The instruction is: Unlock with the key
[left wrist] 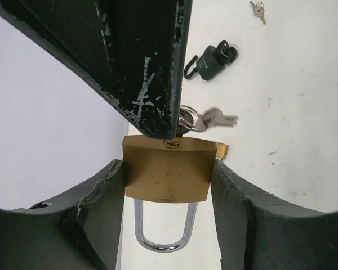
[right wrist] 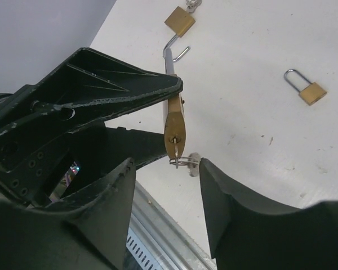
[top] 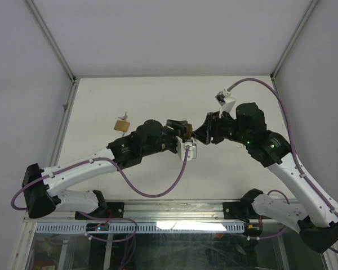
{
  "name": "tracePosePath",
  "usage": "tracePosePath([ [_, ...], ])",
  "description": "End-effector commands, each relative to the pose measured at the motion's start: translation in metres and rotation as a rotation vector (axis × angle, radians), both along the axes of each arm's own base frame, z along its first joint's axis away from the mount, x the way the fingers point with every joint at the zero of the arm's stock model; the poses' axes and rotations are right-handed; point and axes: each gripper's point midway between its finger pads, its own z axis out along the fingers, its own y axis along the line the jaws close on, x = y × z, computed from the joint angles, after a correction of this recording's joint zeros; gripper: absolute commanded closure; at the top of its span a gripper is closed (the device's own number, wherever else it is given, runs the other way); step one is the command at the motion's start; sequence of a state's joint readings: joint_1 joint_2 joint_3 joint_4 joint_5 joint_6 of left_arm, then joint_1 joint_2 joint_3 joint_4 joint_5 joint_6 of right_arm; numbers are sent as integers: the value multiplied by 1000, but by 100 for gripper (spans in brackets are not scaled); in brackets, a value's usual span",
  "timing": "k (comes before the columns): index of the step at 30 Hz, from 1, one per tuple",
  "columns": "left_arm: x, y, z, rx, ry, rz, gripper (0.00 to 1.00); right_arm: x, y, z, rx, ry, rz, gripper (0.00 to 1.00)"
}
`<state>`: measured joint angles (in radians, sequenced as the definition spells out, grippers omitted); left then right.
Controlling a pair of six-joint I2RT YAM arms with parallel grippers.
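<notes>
My left gripper [top: 180, 133] is shut on a brass padlock [left wrist: 166, 174], held above the table by its two sides. Its steel shackle [left wrist: 162, 236] points back toward the left wrist and looks closed. A key [left wrist: 182, 125] sits in the keyhole, with a ring and a second key [left wrist: 217, 118] hanging from it. My right gripper [right wrist: 166, 163] is open. Its fingers [right wrist: 236, 208] stand on either side of the key [right wrist: 177, 153] without gripping it. The padlock shows edge-on in the right wrist view [right wrist: 174, 121].
A black padlock [left wrist: 211, 60] and loose keys [left wrist: 258, 10] lie on the table beyond. Two more brass padlocks [right wrist: 180, 21] [right wrist: 311, 91] lie on the white table; one shows in the top view [top: 122, 125]. The metal front rail [top: 174, 208] runs along the near edge.
</notes>
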<state>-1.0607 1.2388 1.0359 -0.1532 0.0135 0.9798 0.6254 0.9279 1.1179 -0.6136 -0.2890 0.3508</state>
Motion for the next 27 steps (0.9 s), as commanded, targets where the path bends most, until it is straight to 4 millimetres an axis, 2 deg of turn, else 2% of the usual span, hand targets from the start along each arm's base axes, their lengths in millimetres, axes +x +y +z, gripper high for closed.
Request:
tracePosePath([
  [1,-2,-3,72,-163,-108,-18,100,0,9,22,62,-35,37,51],
  [3,-3,-4,72,-164,-108,-23,100,5,11,21,61,-36,29,55],
  [5,-3,-5,72,-165,-108,-26,100,9,12,22,59,-49,23,66],
  [10,-3,-5,72,-164,-109,-27,100,13,14,14,45,-40,22,72],
  [13,-3,-5,72,-165,-108,-25,100,14,16,13,48,-39,26,82],
  [24,-2,-6,74,-169,-118,-23,100,8,15,-6,27,14,35,71],
  [26,-1,-6,76,-173,-123,-21,100,8,15,-8,22,16,36,74],
  [27,-1,-6,77,-176,-124,-19,100,8,15,-9,22,19,36,79],
])
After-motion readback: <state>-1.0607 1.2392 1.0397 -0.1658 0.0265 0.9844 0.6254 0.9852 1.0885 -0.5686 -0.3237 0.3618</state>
